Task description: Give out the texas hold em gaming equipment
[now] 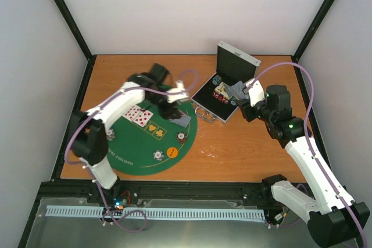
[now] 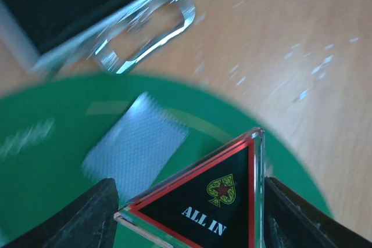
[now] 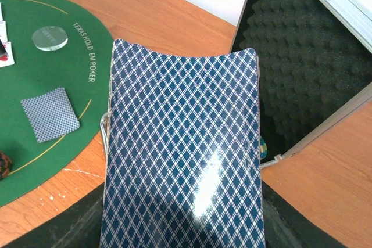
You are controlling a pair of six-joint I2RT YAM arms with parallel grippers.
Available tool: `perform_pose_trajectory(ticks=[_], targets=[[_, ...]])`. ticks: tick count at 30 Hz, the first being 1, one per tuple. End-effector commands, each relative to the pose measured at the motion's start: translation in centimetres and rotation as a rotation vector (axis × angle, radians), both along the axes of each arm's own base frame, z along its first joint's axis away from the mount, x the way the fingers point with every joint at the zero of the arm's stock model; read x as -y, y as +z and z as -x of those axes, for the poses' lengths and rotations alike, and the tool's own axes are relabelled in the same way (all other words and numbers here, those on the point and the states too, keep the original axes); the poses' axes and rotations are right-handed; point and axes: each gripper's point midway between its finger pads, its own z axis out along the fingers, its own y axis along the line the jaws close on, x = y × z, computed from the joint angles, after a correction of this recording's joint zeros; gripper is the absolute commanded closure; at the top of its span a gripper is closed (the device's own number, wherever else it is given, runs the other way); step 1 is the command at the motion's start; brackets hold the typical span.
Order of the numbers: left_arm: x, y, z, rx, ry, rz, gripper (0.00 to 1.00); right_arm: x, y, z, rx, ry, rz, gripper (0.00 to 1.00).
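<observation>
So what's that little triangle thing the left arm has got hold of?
It is a flat triangle, seemingly clear plastic, with a black face, a red border, a spade emblem with a red star, and ALL IN in white letters. The left tool clamps it by two edges between its dark fingers, over the green mat near a face-down card. Nothing else visibly touches it.

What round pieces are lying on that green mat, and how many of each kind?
Striped poker chips: 3
Orange disc: 1
Clear disc: 1
Total round pieces on the green mat: 5
</observation>
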Motion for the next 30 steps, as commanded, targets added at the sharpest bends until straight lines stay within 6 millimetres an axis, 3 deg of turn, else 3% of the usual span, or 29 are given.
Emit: perform_pose_trajectory(ticks=[1,6,10,12,15,19,30], targets=[[-8.6,1.1,-0.6,-0.037,0.283,-0.025,0.56,-0.4,0.7,0.0,0.02,0.017,-0.04,0.47],[-18.3,-0.5,0.1,-0.031,0.541,-0.082,0.56,-0.8,0.9,0.0,0.019,0.032,-0.055,0.47],[-27.2,-4.1,1.0,-0.087,0.786,-0.158,0.56,-1.3,0.8,0.3,0.008,0.057,-0.077,0.47],[-29.8,-6.0,1.9,-0.094,0.852,-0.2,0.57,-1.4,0.9,0.5,0.013,0.065,-0.084,0.47],[-30.6,-8.5,3.5,-0.112,0.873,-0.229,0.57,-1.5,1.0,0.8,0.02,0.071,-0.09,0.47],[-29.7,-9.7,4.4,-0.133,0.876,-0.187,0.57,-1.9,1.0,1.2,0.019,0.096,-0.099,0.46],[-29.2,-7.6,3.2,-0.055,0.85,-0.135,0.58,-2.3,0.5,1.2,0.004,0.111,-0.096,0.46]])
